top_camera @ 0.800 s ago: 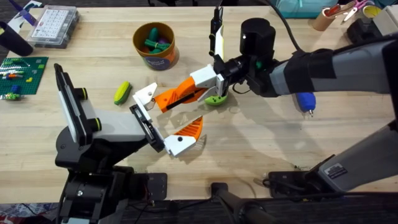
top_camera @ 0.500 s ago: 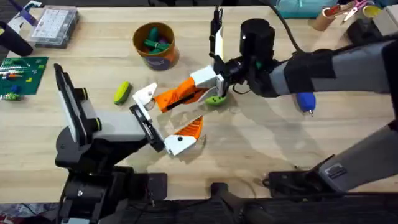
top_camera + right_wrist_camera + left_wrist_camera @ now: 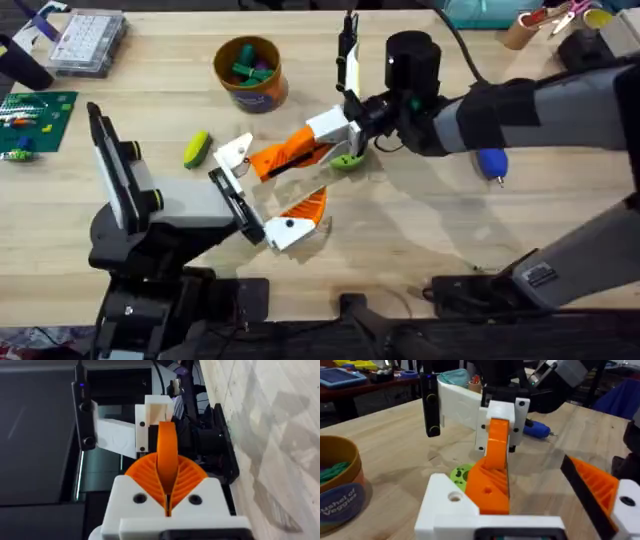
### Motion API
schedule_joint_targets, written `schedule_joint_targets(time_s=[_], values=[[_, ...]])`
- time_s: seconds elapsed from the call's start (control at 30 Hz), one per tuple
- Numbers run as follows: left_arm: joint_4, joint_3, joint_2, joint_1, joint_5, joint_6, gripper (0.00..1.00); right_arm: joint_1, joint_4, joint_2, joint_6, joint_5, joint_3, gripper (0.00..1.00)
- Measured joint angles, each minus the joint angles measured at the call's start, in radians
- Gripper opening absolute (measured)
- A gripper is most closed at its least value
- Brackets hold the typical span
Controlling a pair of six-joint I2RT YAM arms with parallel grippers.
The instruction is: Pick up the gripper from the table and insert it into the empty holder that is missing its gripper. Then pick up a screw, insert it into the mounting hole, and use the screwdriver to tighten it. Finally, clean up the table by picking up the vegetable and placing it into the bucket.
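My right gripper (image 3: 328, 135) is shut on the narrow end of the orange gripper (image 3: 285, 152), which lies level just above the table. Its wide end sits in the holder (image 3: 235, 153), the far white block on my left arm's black crossbar. In the left wrist view the gripper (image 3: 492, 477) rests in the holder (image 3: 447, 505) beside a round hole (image 3: 454, 496). My left gripper (image 3: 290, 185) is open, with its fixed orange finger (image 3: 308, 206) well apart. The screwdriver (image 3: 490, 162) lies at the right. The vegetable (image 3: 196, 148) lies near the bucket (image 3: 250, 72). No screw can be made out.
A small green dish (image 3: 347, 158) sits under the right gripper. At the far left stand a clear parts box (image 3: 85, 40) and a green baseplate (image 3: 35, 120). A tan cup with scissors (image 3: 525, 28) stands at the far right. Bare wood lies front right.
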Motion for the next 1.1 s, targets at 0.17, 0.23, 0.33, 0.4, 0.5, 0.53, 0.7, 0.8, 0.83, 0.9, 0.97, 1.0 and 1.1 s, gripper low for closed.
schedule_joint_targets(time_s=[0.17, 0.23, 0.33, 0.4, 0.5, 0.53, 0.7, 0.8, 0.83, 0.9, 0.97, 1.0, 1.1], values=[[0.0, 0.0, 0.0, 0.0, 0.0, 0.0, 0.989, 0.0, 0.002, 0.0, -0.006, -0.002, 0.0, 0.017], [0.0, 0.0, 0.0, 0.0, 0.001, 0.0, 0.989, 0.0, 0.006, 0.0, -0.008, -0.006, 0.0, 0.017], [0.0, 0.0, 0.0, 0.0, 0.001, 0.0, 0.989, 0.0, 0.01, 0.0, -0.009, -0.012, 0.0, 0.017], [0.0, 0.0, 0.0, 0.0, 0.001, 0.0, 0.989, 0.0, 0.067, 0.0, 0.004, -0.016, 0.0, 0.017], [0.0, 0.0, 0.0, 0.0, 0.001, 0.001, 0.989, 0.0, 0.135, 0.0, 0.038, -0.017, -0.001, 0.018], [0.0, 0.0, 0.0, 0.0, 0.0, 0.001, 0.989, 0.0, 0.151, 0.0, 0.052, -0.017, -0.001, 0.017], [0.0, 0.0, 0.0, 0.0, 0.0, 0.004, 0.989, 0.0, 0.171, 0.001, 0.109, -0.018, -0.003, 0.017], [0.0, 0.0, 0.0, 0.0, 0.0, 0.004, 0.989, 0.0, 0.172, 0.001, 0.123, -0.017, -0.003, 0.016], [0.0, 0.0, 0.0, 0.0, 0.0, 0.004, 0.989, 0.0, 0.173, 0.001, 0.126, -0.017, -0.003, 0.017], [0.0, 0.0, 0.0, 0.0, 0.0, 0.004, 0.989, 0.0, 0.172, 0.001, 0.13, -0.015, -0.003, 0.017], [0.0, 0.0, 0.0, 0.0, 0.0, 0.004, 0.989, 0.0, 0.172, 0.001, 0.131, -0.014, -0.003, 0.017], [0.0, 0.0, 0.0, 0.0, 0.0, 0.004, 0.989, 0.0, 0.172, 0.001, 0.131, -0.012, -0.003, 0.017], [0.0, 0.0, 0.0, 0.0, 0.0, 0.004, 0.989, 0.0, 0.172, 0.001, 0.13, -0.004, -0.003, 0.018]])
